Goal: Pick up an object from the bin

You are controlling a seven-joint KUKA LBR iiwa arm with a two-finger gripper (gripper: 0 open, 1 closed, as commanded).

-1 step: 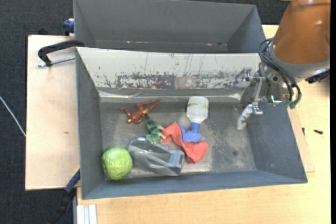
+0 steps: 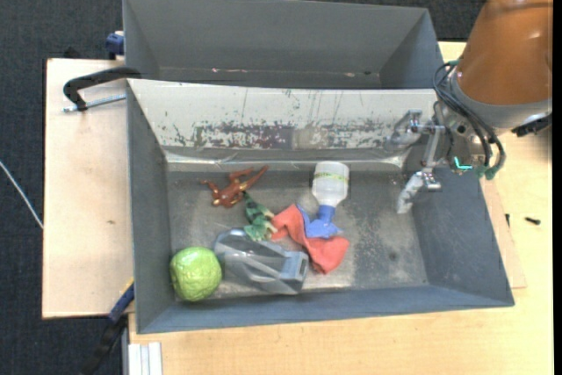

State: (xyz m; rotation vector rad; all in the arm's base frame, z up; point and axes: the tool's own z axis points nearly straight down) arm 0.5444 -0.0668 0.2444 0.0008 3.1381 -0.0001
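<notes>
Grey bare floor is all that lies under the fingers (image 2: 410, 191) rn. They hang by the bin (image 2: 457, 259) wall on my arm's side, w/ nothing visible between them. Can't tell if they're apart or together from this angle. So, as I judge it, this is the approach step: no thing chosen or gripped yet.

Nearest the fingers is a white plastic bottle (image 2: 331, 183), lying across open floor from them, close to the back wall. Its neck end points at a blue piece (image 2: 321, 226); can't tell if the two are joined. That blue piece rests on a red cloth (image 2: 314, 246). Farther off are a grey pouch (image 2: 261, 263), a small green toy (image 2: 256, 219) and a brown lizard toy (image 2: 234, 186). A green ball (image 2: 195, 273) sits in the corner farthest from the fingers.

Next move, imo: travel off the wall toward the bottle, since it's closest and has free floor round most of its body. That needs the fingers apart, set across the body rather than along it, then a straight drop. Risks: the round body may roll, and the neck end is crowded by the blue piece.
</notes>
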